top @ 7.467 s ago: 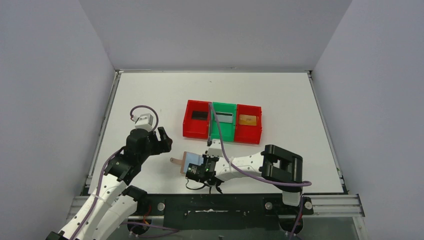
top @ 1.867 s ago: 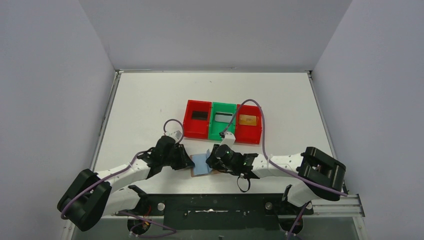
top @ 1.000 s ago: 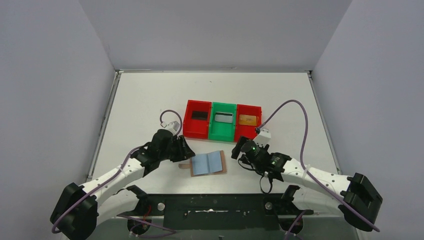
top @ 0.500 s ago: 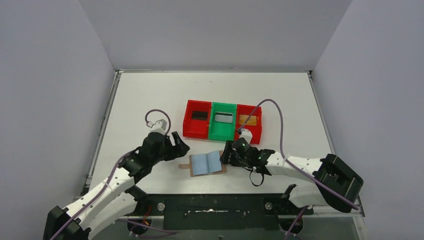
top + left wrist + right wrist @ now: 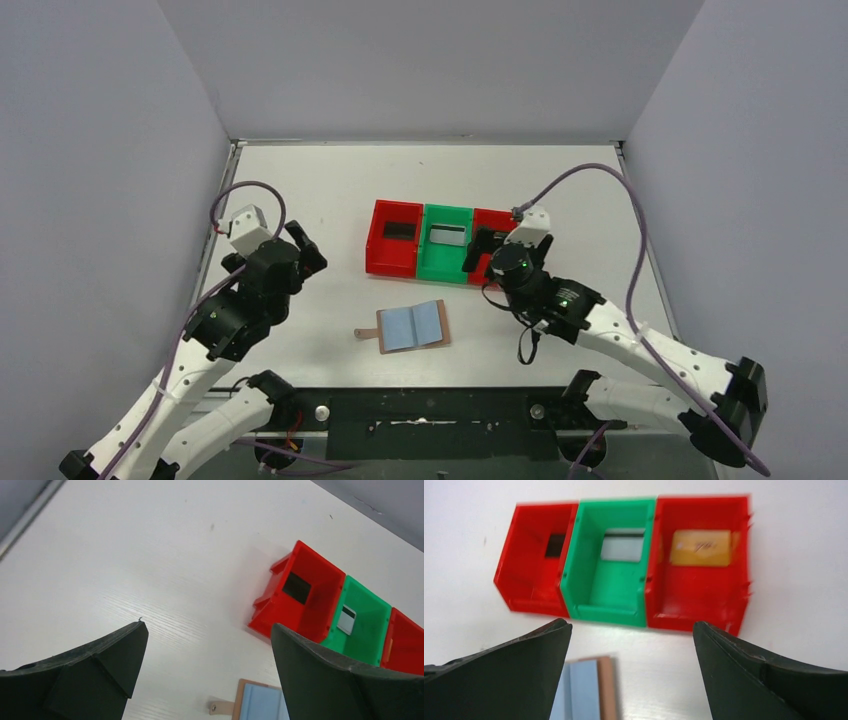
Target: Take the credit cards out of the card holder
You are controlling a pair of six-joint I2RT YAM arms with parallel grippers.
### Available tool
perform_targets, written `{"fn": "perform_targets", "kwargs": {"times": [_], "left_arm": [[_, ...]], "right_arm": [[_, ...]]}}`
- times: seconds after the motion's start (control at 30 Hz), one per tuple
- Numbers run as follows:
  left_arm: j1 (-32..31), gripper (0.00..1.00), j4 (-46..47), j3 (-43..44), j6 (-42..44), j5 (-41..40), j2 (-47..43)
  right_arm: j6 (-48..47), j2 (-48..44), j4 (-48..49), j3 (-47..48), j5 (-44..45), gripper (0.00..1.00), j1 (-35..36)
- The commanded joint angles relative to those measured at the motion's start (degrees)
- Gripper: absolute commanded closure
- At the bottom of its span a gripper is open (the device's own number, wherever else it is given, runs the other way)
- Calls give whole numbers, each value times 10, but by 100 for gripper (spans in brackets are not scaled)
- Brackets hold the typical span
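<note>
Cards (image 5: pixel 700 547) — three, one per bin (image 5: pixel 611 607) (holder (image 5: pixel 412 325) lies open) — left tool (image 5: pixel 207 627), right tool (image 5: pixel 632 625) both wide.

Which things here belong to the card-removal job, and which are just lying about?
Job: card holder, lying open; black card; silver card; gold card.
Not the job's own: left red bin, green bin, right red bin, each holding one card.
</note>
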Motion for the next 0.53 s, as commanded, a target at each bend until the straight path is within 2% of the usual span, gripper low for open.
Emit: {"fn": "perform_targets", "kwargs": {"times": [0.0,0.1,0.3,0.5], "left_arm": [[2,3,-67,57,37,-100,4],[2,3,-56,73,59,-108,3],[2,3,-50,89,58,-108,4],[2,3,-47,84,46,-127,15]], "right_arm": [[-140,-78,16,33,123,2,-58],[-173,-97,2,48,104,2,-136],[-179,-108,-22,49,-33,2,-290],[-195,-124,-14,42,-79,2,-308]]}}
